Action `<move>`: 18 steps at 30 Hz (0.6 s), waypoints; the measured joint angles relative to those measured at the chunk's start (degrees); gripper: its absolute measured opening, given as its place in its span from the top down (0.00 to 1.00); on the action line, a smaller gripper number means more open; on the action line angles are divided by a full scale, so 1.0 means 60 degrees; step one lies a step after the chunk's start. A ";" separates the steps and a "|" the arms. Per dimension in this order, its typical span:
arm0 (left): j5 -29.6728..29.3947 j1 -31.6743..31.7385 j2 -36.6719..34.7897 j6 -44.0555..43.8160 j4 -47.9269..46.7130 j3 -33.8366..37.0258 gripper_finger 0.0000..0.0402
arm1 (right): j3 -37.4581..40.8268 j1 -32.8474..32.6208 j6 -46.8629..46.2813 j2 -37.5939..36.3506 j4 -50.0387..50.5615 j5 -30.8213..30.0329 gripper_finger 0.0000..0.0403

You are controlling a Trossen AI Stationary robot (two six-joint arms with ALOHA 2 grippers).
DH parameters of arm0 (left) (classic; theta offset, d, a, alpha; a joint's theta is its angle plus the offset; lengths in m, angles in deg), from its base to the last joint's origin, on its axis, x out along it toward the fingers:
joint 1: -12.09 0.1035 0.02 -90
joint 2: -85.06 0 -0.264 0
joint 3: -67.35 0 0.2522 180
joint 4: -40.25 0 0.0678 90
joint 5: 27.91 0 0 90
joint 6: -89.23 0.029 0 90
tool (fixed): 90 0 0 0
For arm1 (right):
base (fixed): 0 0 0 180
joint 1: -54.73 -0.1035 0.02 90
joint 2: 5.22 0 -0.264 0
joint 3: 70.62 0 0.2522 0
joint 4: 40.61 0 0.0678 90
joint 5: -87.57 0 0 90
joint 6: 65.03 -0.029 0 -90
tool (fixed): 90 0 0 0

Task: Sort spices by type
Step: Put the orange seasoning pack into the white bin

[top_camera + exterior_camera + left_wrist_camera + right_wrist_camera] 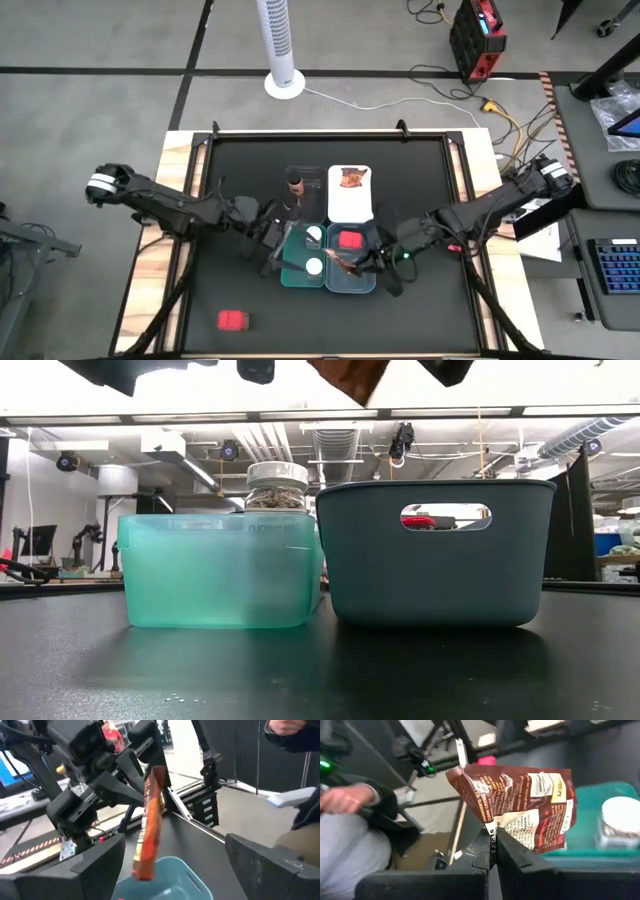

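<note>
currently my right gripper [492,851] is clamped on the edge of a spice packet [520,805], holding it in the air above the grey-blue tray [350,282], which contains one red box [350,240]. my left gripper [270,238] waits beside the teal tray [296,277] with its fingers parted. two white-capped jars [314,235] stand in that tray. a second red box [233,320] lies well apart on the table [240,170].

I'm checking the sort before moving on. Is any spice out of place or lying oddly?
One red box lies alone on the black mat near the front left corner, far from the trays, while its match sits in the grey-blue tray. The right gripper holds a packet in the air.
</note>
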 joint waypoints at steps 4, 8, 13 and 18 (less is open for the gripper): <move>-0.0095 0.0060 0.0641 0.0007 0.0941 -0.0001 0.19 | 0.0000 0.0332 0.0254 0.0011 -0.0509 0.0653 0.98; -0.0788 0.0145 0.1082 0.0046 0.1179 -0.0366 0.19 | 0.0000 0.0487 0.0408 0.0014 -0.0480 0.0726 0.98; -0.0666 0.0124 0.1635 0.0266 0.0822 -0.0895 0.21 | 0.0000 0.0538 0.0529 0.0014 -0.0521 0.0782 0.98; -0.0657 0.0135 0.1817 0.0416 0.0434 -0.1079 0.35 | 0.0000 0.0538 0.0561 0.0014 -0.0526 0.0786 0.98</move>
